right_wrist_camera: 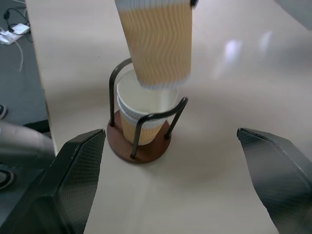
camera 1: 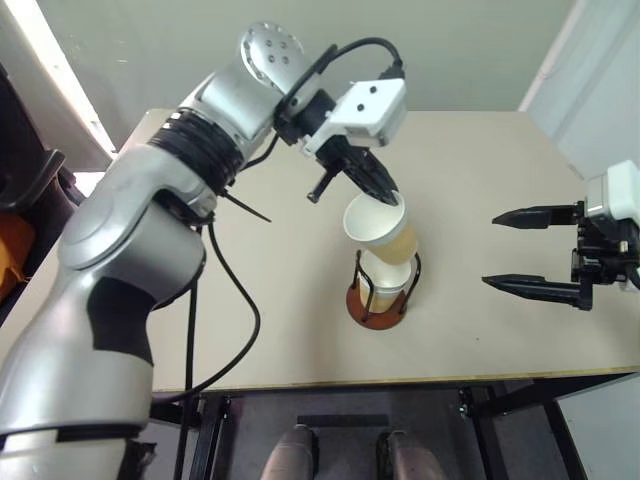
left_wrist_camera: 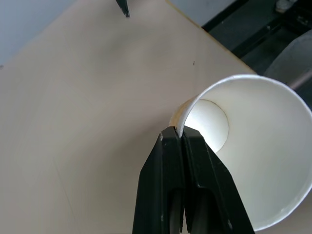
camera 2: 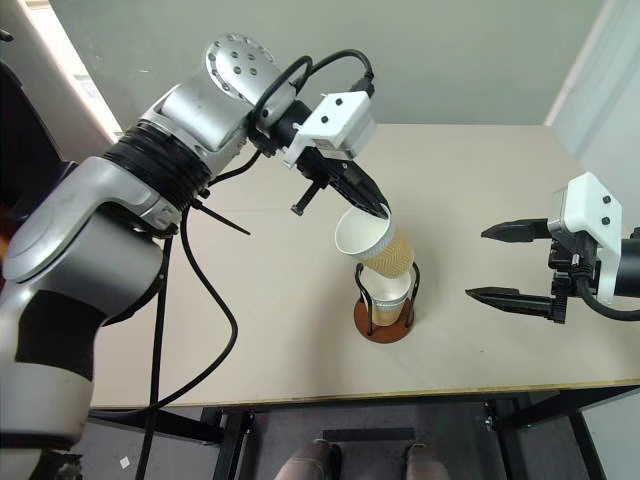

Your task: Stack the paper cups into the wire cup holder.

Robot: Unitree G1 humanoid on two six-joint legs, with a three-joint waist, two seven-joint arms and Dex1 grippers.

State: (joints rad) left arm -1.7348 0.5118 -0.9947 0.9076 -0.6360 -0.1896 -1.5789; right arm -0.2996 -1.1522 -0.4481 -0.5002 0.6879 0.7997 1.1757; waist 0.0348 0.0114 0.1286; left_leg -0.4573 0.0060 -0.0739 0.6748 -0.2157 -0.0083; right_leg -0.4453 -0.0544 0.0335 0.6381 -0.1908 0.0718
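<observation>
The pale tabletop (camera 1: 480, 180) carries the wire cup holder (camera 2: 385, 305), which stands near its front edge, between the two sets of jaws and below the left ones.

The left jaws (camera 2: 370, 205) reach down over the holder from the arm on the left. They are clenched on the white rim of one paper cup, one finger inside the mouth and one outside. This held cup (camera 2: 375, 243) hangs tilted, its open mouth turned up and toward the left arm, its tan foot pointing down at the holder's top. In the right wrist view its foot sits just over the mouth of the cups below, between the wire loops; whether it touches them I cannot tell.

The right jaws (camera 1: 535, 250) hover well apart from the holder on its right, released and spread wide, grasping nothing, the tips aimed back toward the holder.

Inside the holder, the nested cups (right_wrist_camera: 141, 109) stand upright on the reddish-brown base (right_wrist_camera: 141, 148), ringed by the black wire loops (right_wrist_camera: 117, 80). Two rolled rims show there, one in the other.
</observation>
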